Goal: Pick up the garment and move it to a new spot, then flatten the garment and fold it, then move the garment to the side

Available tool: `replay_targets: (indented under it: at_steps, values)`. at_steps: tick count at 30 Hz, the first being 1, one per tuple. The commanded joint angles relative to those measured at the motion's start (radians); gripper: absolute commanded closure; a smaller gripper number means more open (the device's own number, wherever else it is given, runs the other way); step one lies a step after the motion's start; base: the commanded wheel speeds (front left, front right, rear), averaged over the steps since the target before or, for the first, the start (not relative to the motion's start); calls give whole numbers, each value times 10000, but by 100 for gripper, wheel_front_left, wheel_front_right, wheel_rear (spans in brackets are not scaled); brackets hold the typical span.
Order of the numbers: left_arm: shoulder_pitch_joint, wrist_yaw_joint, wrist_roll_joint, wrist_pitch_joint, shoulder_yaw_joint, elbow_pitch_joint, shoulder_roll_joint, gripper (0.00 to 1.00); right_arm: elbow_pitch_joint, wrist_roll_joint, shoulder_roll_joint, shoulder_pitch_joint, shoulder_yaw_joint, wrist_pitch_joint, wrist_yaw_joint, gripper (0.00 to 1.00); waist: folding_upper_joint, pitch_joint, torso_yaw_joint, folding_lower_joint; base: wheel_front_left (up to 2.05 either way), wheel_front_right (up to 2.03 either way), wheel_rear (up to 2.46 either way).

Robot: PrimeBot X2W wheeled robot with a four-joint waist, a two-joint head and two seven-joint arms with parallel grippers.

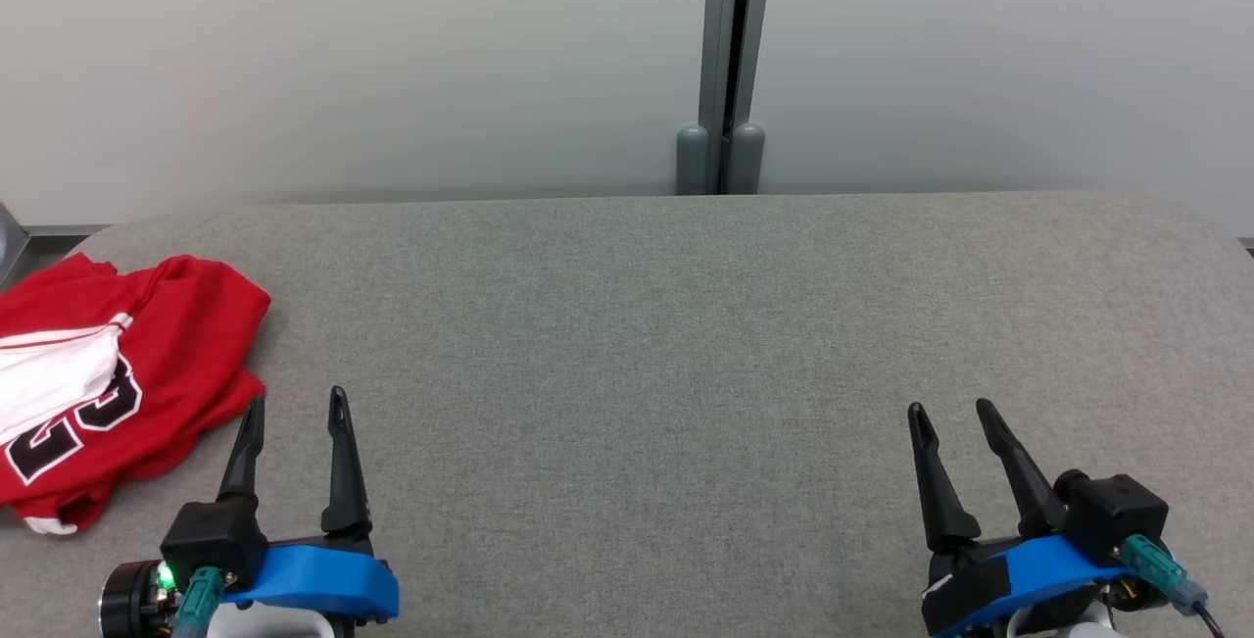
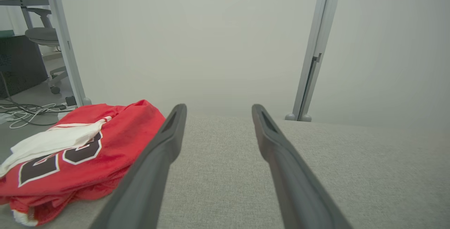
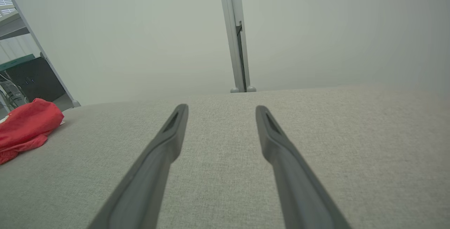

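Closest in, the left gripper (image 1: 297, 399) is hovering at the table's near edge toward its left end. Its two long, tapering matte-black fingers are standing wide apart with nothing between them. At the same edge, toward the table's right end, the right gripper (image 1: 949, 408) is showing the same spread, empty jaws. Each is sitting on a glossy blue plastic wrist collar, and all the fingers are pointing toward the table's far edge.

Just outside the left gripper's outer finger, on the table's left end, a red sports jersey (image 1: 147, 364) is lying in a loose, crumpled heap, free of both grippers. Its soft knit is catching a slight sheen. Bold black numerals outlined in white are showing across the top layer, a white panel edged with a red stripe is folding over them, and white trim is peeking out at the hem.

The table (image 1: 637, 324) is wearing a grey woven fabric cover, flat, with rounded corners. Behind its far edge, smooth pale wall panels are meeting at a grey metal post (image 1: 727, 50) with two rounded feet. Beyond the table's left end, an office chair (image 2: 38, 33) is standing over loose cables (image 2: 24, 111) on the floor.
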Motion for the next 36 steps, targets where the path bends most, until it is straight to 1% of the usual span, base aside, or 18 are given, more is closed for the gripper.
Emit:
replay_targets:
  at_steps: [1, 8, 14, 19, 36]
  values:
    - [-15, 88, 244, -111, -17, -3, 63, 0, 2, -249, -76, -183, -32, -119, 21, 0, 0, -4, 5, 0, 0, 0, 0]
    - [-9, 165, 671, -247, -74, 35, 57, 0, 35, -804, -80, -161, -52, -254, 21, 0, 0, -2, 32, 0, 0, 0, 0]
    - [-1, 125, 783, -354, 72, 191, 26, 0, 102, -1243, -79, -119, -347, -369, 15, 0, 0, -7, 63, 0, 0, 0, 0]
    - [63, 107, 1040, -435, 85, 293, 16, 0, 203, -1510, -80, -141, -338, -447, 16, 0, 0, -16, 54, 0, 0, 0, 0]
    - [-45, -19, 900, -432, 161, 432, -29, 0, 371, -1114, -80, -119, -291, -435, 16, 0, 0, -8, 111, 0, 0, 0, 0]
